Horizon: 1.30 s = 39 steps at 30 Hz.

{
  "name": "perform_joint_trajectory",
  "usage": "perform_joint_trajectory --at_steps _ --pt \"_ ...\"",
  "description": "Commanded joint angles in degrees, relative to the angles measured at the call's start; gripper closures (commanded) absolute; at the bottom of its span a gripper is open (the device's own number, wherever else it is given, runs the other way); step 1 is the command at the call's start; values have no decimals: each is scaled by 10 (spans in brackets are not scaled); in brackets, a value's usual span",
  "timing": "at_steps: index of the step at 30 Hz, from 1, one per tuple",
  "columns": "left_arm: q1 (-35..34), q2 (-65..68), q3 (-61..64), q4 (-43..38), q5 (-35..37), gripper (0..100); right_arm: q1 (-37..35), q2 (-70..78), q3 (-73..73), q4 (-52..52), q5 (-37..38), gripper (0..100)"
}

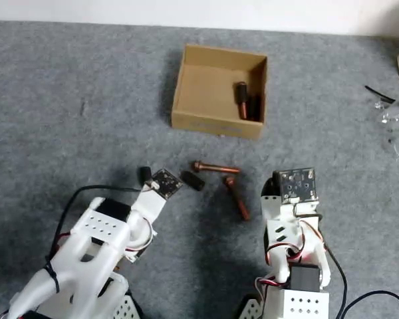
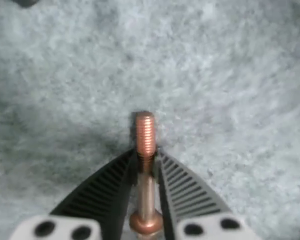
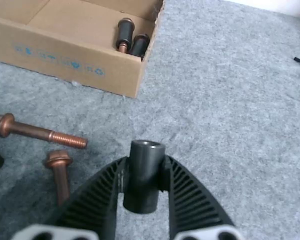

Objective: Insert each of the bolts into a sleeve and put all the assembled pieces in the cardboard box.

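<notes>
My left gripper [image 2: 145, 156] is shut on a copper bolt [image 2: 144, 135], whose threaded end sticks out past the fingertips over the grey carpet. My right gripper [image 3: 143, 167] is shut on a black sleeve [image 3: 142, 175], held upright with its bore showing. Two loose bolts [image 1: 216, 167] [image 1: 237, 197] lie on the carpet between the arms and the cardboard box [image 1: 186, 93]. A black sleeve [image 1: 192, 180] lies beside them, another [image 1: 145, 175] by the left arm [image 1: 106, 232]. In the box rest two assembled pieces [image 3: 125, 32] [image 3: 139, 44].
Grey carpet covers the table. Cables and small clear items [image 1: 392, 109] lie at the far right edge. The right arm [image 1: 289, 226] stands at the front right, just right of the loose bolts.
</notes>
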Motion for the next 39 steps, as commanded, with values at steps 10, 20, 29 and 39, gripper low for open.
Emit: perform_joint_trajectory --at_steps 10,20,29,39 --pt "-27 -10 -110 37 2 994 8 -8 45 -24 9 993" --pt "-101 -6 -233 -17 3 994 8 -8 45 -24 9 993" --pt "-101 74 -229 -120 87 994 8 -8 45 -24 9 993" --pt "-124 357 -336 -160 137 994 9 -8 45 -24 9 993"
